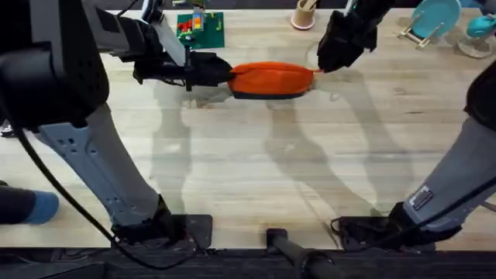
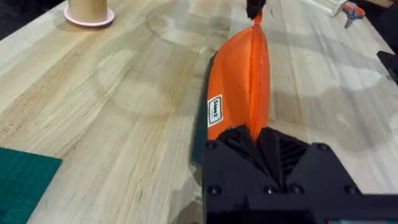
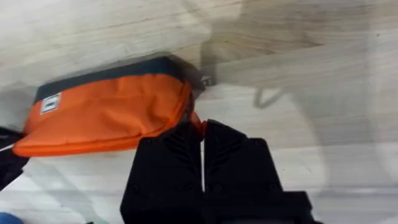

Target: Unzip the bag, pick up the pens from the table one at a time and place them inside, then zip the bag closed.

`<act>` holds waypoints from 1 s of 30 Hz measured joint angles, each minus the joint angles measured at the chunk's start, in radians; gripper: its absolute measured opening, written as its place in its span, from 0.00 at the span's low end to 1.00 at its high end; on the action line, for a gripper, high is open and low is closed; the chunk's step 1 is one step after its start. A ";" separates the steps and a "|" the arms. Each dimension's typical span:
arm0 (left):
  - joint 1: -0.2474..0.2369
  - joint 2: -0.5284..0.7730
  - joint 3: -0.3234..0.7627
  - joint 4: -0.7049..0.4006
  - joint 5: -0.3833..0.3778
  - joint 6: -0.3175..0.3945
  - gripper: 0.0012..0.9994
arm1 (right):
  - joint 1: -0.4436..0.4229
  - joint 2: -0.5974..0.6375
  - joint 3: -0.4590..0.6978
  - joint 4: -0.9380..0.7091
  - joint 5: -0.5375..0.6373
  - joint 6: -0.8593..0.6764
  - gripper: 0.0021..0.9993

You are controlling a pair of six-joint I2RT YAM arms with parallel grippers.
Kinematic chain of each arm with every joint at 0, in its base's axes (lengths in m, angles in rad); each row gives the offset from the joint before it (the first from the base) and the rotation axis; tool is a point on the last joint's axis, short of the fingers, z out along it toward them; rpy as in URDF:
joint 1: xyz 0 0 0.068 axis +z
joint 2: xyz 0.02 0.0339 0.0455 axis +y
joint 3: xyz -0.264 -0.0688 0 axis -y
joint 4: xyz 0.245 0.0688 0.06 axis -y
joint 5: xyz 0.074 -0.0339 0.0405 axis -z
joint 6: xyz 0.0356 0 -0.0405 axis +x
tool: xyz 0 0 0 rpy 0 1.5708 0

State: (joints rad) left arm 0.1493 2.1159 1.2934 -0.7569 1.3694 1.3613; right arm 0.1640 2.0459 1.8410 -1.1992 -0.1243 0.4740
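The orange pencil pouch (image 1: 271, 79) lies on the far half of the light-wood table (image 1: 256, 170), its long axis running side to side across the robot's front, zipper seam up and dark bottom edge toward the arm bases. One end points at the left gripper (image 1: 225, 75), whose black fingers are pressed together on the pouch's end fabric; the left wrist view shows the seam ridge running straight into them. The other end points at the right gripper (image 1: 318, 70), whose fingers are closed to a thin slit on a small orange tab at that end, which I take to be the zipper pull, though it is too small to be sure. No pens can be made out on the bare wood around the pouch, and the seam looks closed along its length, so my guess is that this is a zipper step: either the opening pull about to start or the closing pull just finished. I cannot tell which. If it is the opening, the next move calls for the left arm to hold its end firm while the right draws the tab along the seam toward it, staying in line with the long axis. Beyond the pouch stand a pink-based cup (image 1: 304, 15) and a green board (image 1: 201, 29).
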 joint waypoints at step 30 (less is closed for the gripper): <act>0.000 0.000 0.000 -0.002 -0.002 -0.015 0.04 | -0.103 -0.001 -0.086 0.029 0.057 -0.035 0.03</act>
State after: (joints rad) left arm 0.1493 2.1159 1.2934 -0.7593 1.3674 1.3460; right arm 0.0613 2.0453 1.7546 -1.1697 -0.0670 0.4394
